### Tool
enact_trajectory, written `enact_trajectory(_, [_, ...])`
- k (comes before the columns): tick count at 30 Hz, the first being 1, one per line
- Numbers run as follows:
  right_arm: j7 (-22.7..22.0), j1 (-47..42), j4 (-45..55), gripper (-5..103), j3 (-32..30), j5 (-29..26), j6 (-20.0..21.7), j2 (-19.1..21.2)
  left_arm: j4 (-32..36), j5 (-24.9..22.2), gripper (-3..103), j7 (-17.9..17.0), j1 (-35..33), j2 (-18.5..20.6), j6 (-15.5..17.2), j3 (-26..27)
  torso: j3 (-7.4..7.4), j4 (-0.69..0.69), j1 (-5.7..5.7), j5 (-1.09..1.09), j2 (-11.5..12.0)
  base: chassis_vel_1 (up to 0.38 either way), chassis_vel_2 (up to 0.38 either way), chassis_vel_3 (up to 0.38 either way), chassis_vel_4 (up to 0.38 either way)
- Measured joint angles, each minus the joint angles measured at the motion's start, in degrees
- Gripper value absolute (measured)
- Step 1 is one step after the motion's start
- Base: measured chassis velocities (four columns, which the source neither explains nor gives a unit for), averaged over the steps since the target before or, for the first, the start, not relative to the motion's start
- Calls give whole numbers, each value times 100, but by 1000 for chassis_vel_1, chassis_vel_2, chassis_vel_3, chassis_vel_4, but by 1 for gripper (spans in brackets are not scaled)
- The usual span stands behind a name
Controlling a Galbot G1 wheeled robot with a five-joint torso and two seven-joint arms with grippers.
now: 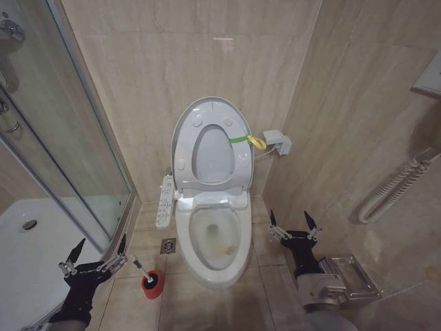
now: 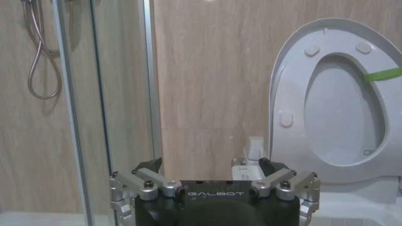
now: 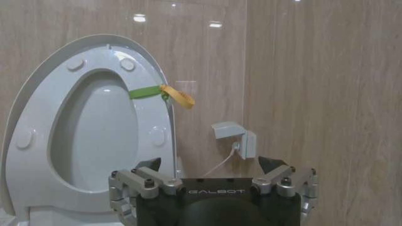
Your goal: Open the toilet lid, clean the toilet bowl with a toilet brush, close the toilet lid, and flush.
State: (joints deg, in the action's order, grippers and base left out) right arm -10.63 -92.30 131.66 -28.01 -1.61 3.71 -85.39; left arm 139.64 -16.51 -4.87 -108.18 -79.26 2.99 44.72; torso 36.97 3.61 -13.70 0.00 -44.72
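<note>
The toilet lid (image 1: 211,141) stands raised against the wall; the left gripper (image 1: 94,257) and right gripper (image 1: 295,225), fingers apart, flank the toilet bowl (image 1: 212,241); the toilet brush (image 1: 141,269) sits in its red holder (image 1: 153,284).

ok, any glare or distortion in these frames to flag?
Head view: wide-angle bending of the glass shower door, faint ceiling-light spot on the wall tile above the toilet lid. Right wrist view: bright light reflections on the glossy tile. Left wrist view: soft focus, small glare at the top edge.

Black arms, silver-linked black-tipped left gripper (image 1: 95,252) and right gripper (image 1: 294,225), white GALBOT lettering on wrists.
</note>
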Motion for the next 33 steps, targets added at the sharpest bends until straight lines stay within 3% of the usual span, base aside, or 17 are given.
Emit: enact_trajectory(33, [0,0,0,100,0,0,0,0,0,0,100,0,0,0,0,0,0,0,0,0,0,0,0,0,0])
